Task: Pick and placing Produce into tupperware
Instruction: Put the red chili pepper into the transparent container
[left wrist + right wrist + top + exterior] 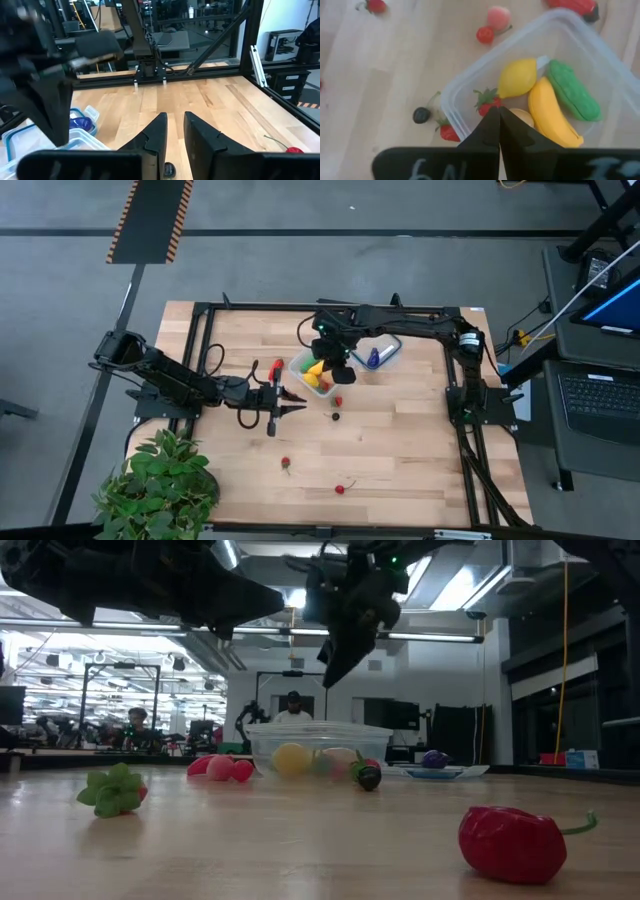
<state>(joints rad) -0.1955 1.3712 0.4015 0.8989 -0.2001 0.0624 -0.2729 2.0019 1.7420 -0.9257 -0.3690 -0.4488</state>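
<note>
In the low view, nearest the camera at lower right, a red pepper (512, 843) with a green stem is lying on the desk (300, 850); a green leafy piece (113, 790) is sitting at lower left. Farther back, at frame centre, the clear tupperware (318, 748) is standing upright, holding several produce pieces. A dark item (369, 778) is lying just beside its right wall and pink-red pieces (222, 768) are lying just beside its left wall.

In the right wrist view, the tub is holding a lemon (518, 77), a banana (550, 111), a green pickle-shaped piece (572, 90) and a strawberry (487, 99).

The right hand (499, 122) is hovering above the tub's near rim, its fingers pressed together with nothing between them. This reads as the end of a placing step: the piece appears delivered and the hand empty.

In the high view, the left hand (295, 401) is positioned left of centre, pointing toward the loose pieces near the tub (316, 372). Its fingers are standing slightly apart with nothing between them.

Judgement: the next pick is still to be made. Loose produce is remaining at the lower centre of the high view: a red piece (286, 464) and another red piece (340, 488). The next move calls for widening the fingers, descending over one loose piece, and closing squarely on it. The small rounded pieces are likely to roll if nudged.
</note>
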